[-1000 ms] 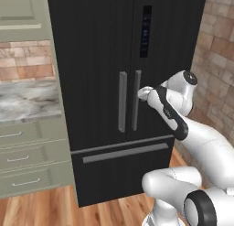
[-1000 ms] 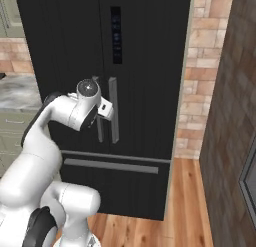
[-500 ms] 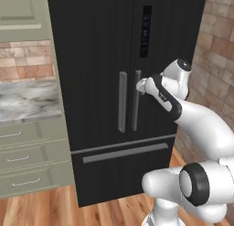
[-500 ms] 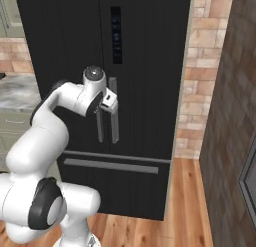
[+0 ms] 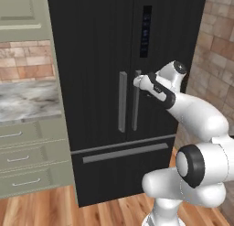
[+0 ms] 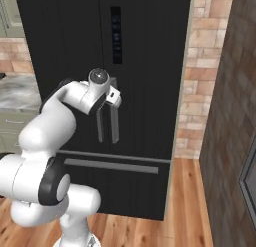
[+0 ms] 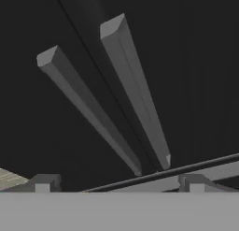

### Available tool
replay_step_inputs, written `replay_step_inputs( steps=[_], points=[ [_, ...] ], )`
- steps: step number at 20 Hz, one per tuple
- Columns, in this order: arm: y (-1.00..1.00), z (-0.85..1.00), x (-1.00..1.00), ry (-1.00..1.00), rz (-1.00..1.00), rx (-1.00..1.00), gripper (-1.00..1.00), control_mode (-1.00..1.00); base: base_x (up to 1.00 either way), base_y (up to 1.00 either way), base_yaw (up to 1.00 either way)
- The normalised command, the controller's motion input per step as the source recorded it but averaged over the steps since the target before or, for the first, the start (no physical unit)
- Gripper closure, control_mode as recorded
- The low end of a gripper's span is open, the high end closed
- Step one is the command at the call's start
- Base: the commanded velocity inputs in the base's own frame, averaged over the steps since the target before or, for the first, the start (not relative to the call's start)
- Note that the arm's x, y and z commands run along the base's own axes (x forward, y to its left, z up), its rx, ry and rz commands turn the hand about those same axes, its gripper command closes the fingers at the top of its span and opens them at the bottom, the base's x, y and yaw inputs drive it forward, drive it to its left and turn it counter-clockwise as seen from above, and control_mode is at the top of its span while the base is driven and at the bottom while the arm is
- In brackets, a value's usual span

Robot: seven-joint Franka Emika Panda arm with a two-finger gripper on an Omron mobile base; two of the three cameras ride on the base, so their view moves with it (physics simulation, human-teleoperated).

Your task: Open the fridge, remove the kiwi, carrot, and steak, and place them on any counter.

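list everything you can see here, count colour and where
fridge: one, black, tall, doors shut, middle of both base views
door handles: two, grey upright bars, side by side at the door seam
drawer handle: one, grey, flat bar across the fridge's bottom drawer
display panel: one, dark with blue marks, upper right door
counter: one, grey-white marbled, left of the fridge
drawers: three, sage green with silver handles, under the counter
brick wall: reddish-tan, right of the fridge
floor: wood, brown
arm: one, white with dark joints
gripper: one, open, close to the top of the right door handle
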Motion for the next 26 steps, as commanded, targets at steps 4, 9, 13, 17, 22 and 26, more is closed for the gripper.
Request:
replay_step_inputs(
  steps=[4, 9, 13, 17, 22, 26],
  points=[
    [-0.02, 0.00, 0.48, -0.11, 0.00, 0.05, -1.00, -1.00, 0.00, 0.00, 0.00],
    [-0.05, 0.00, 0.41, -0.05, 0.00, 0.04, -1.00, -1.00, 0.00, 0.00, 0.00],
    [-0.02, 0.00, 0.38, -0.04, -0.02, 0.04, -1.00, -1.00, 0.00, 0.00, 0.00],
    [0.00, 0.00, 0.42, -0.03, -0.03, 0.05, -1.00, -1.00, 0.00, 0.00, 0.00],
    [0.00, -0.02, 0.42, -0.03, -0.03, 0.04, -1.00, -1.00, 0.00, 0.00, 0.00],
    [-0.03, -0.08, 0.41, -0.05, -0.01, 0.04, -1.00, -1.00, 0.00, 0.00, 0.00]
  ],
)
